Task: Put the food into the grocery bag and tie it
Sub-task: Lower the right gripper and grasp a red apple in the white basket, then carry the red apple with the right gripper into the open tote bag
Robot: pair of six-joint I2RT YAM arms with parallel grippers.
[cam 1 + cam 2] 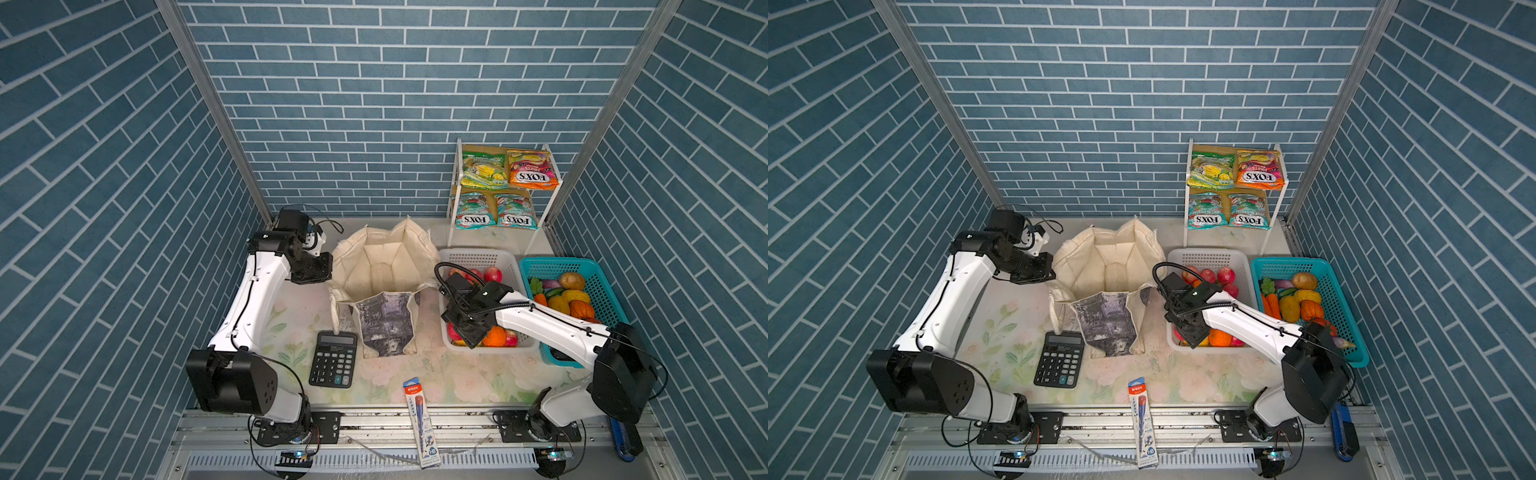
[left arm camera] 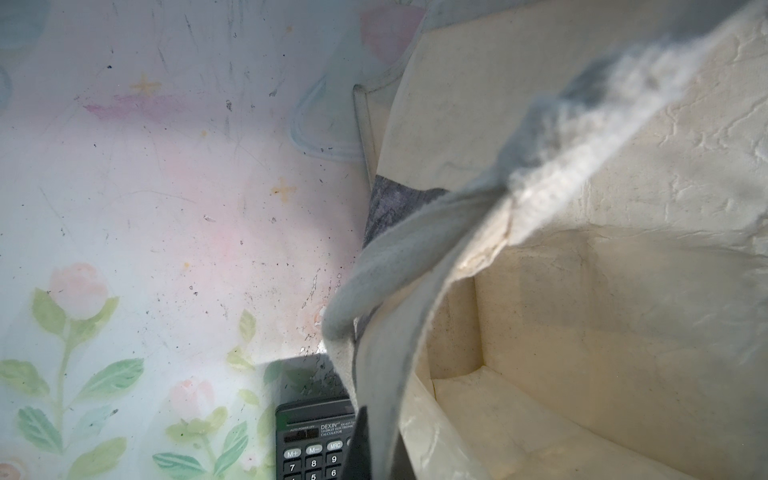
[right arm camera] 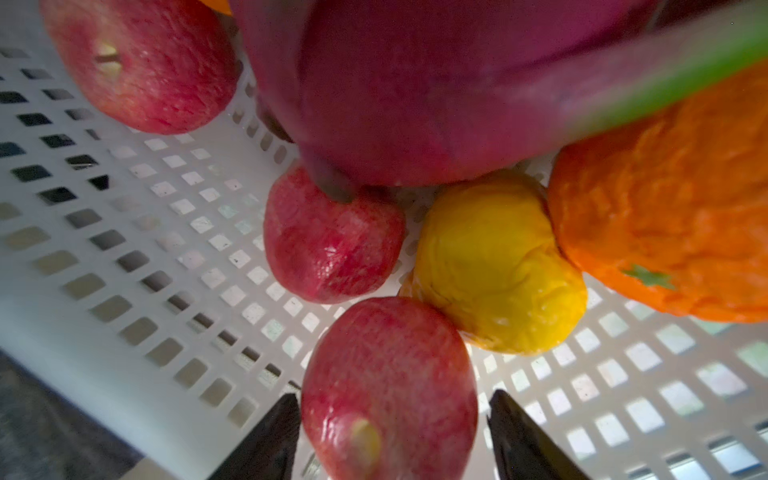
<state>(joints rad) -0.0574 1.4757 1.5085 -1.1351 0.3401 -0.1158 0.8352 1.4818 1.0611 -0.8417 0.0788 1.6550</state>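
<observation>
The cream grocery bag (image 1: 382,266) (image 1: 1108,266) stands open at mid-table with nothing showing inside. My left gripper (image 1: 328,276) (image 2: 380,453) is shut on its left rim fabric (image 2: 415,266). My right gripper (image 1: 471,334) (image 3: 392,399) reaches down into the white basket (image 1: 478,254), open, with its fingers on either side of a red apple (image 3: 386,374); a gap shows on one side. Around it lie a pink dragon fruit (image 3: 415,83), an orange (image 3: 665,208), a yellow fruit (image 3: 494,266) and other apples. FOX'S candy packets (image 1: 528,168) sit on the white rack.
A teal basket (image 1: 557,264) of toy vegetables stands right of the white one. A black calculator (image 1: 333,365) lies in front of the bag on its left. A blue pencil pack (image 1: 419,419) lies at the table's front edge. Brick-pattern walls close in three sides.
</observation>
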